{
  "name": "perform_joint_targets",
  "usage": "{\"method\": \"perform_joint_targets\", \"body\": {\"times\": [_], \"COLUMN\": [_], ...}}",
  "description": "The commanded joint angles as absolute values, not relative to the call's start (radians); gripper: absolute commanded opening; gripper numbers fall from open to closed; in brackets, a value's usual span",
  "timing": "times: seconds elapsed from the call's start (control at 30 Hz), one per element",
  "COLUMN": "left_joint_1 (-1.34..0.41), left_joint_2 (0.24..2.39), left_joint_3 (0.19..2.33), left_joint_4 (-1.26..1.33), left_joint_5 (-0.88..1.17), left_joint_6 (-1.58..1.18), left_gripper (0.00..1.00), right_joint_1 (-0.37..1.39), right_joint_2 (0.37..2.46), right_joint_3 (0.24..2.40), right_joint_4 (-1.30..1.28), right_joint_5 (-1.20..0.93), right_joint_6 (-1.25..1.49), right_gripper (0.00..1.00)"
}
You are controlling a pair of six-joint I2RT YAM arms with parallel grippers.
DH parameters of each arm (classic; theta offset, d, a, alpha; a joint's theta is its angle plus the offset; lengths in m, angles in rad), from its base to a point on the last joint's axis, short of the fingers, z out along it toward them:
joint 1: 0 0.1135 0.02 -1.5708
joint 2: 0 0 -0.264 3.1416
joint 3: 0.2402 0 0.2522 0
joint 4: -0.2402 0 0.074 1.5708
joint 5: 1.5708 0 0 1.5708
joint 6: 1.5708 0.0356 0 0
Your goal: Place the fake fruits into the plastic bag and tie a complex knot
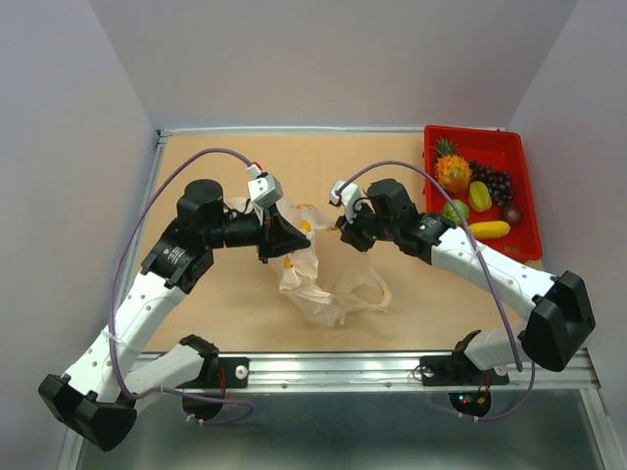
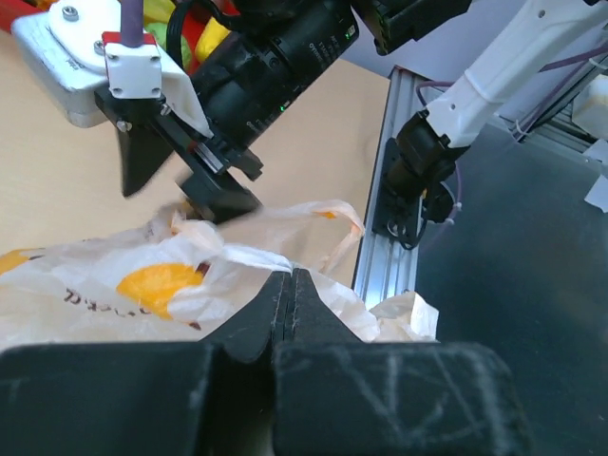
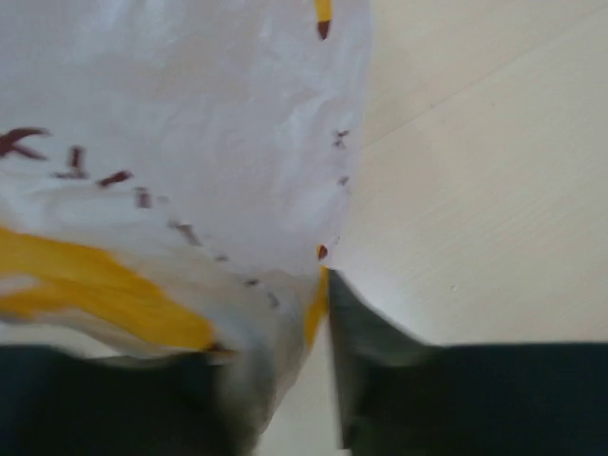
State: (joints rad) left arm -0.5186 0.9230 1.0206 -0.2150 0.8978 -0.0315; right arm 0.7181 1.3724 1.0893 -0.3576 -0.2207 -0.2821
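The plastic bag (image 1: 312, 282) hangs crumpled and whitish with orange marks between my grippers. My left gripper (image 1: 291, 243) is shut on the bag's upper edge, and the film sits at its closed tips in the left wrist view (image 2: 290, 274). My right gripper (image 1: 343, 232) is at the bag's right edge, slightly open; in its wrist view (image 3: 306, 285) the bag (image 3: 190, 142) runs in between the fingers. The fake fruits lie in the red tray (image 1: 475, 133): pineapple (image 1: 452, 168), grape cluster (image 1: 496, 182), green piece (image 1: 454, 211), yellow oblong piece (image 1: 489, 230). No knot shows.
A handle loop (image 1: 364, 292) of the bag hangs loose toward the near edge. The aluminium rail (image 1: 392, 364) runs along the table's front. The tray stands at the back right, behind my right arm. Walls close in the table's far side.
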Motion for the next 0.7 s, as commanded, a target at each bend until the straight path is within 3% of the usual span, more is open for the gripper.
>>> {"method": "perform_joint_targets", "body": {"times": [0.0, 0.07, 0.13, 0.17, 0.2, 0.27, 0.3, 0.33, 0.37, 0.5, 0.67], "left_joint_1": [-0.448, -0.425, -0.420, -0.420, -0.419, -0.420, -0.420, -0.420, -0.422, -0.466, -0.664], "left_joint_2": [0.905, 0.875, 0.842, 0.832, 0.825, 0.815, 0.827, 0.839, 0.857, 0.939, 0.976], "left_joint_3": [1.086, 1.088, 1.089, 1.089, 1.092, 1.143, 1.190, 1.215, 1.238, 1.310, 1.282], "left_joint_4": [-0.233, -0.273, -0.372, -0.403, -0.447, -0.471, -0.453, -0.442, -0.436, -0.417, -0.356], "left_joint_5": [0.950, 0.934, 0.928, 0.917, 0.888, 0.855, 0.800, 0.775, 0.740, 0.579, 0.307], "left_joint_6": [-0.009, 0.039, 0.168, 0.199, 0.245, 0.294, 0.296, 0.295, 0.293, 0.250, 0.210], "left_gripper": [0.00, 0.00, 0.00, 0.07, 0.28, 0.57, 0.83, 0.95, 0.99, 0.99, 0.99], "right_joint_1": [0.690, 0.677, 0.673, 0.673, 0.675, 0.675, 0.676, 0.678, 0.684, 0.703, 0.710], "right_joint_2": [1.361, 1.315, 1.278, 1.273, 1.270, 1.293, 1.319, 1.319, 1.348, 1.400, 1.465], "right_joint_3": [1.134, 1.138, 1.163, 1.175, 1.211, 1.256, 1.299, 1.319, 1.339, 1.396, 1.474], "right_joint_4": [-0.288, -0.293, -0.299, -0.305, -0.314, -0.365, -0.392, -0.409, -0.425, -0.468, -0.492], "right_joint_5": [-0.177, -0.182, -0.218, -0.241, -0.268, -0.357, -0.389, -0.397, -0.402, -0.411, -0.348], "right_joint_6": [-0.276, -0.311, -0.351, -0.359, -0.364, -0.370, -0.362, -0.362, -0.361, -0.362, -0.307], "right_gripper": [0.24, 0.01, 0.00, 0.00, 0.00, 0.00, 0.00, 0.00, 0.01, 0.00, 0.00]}}
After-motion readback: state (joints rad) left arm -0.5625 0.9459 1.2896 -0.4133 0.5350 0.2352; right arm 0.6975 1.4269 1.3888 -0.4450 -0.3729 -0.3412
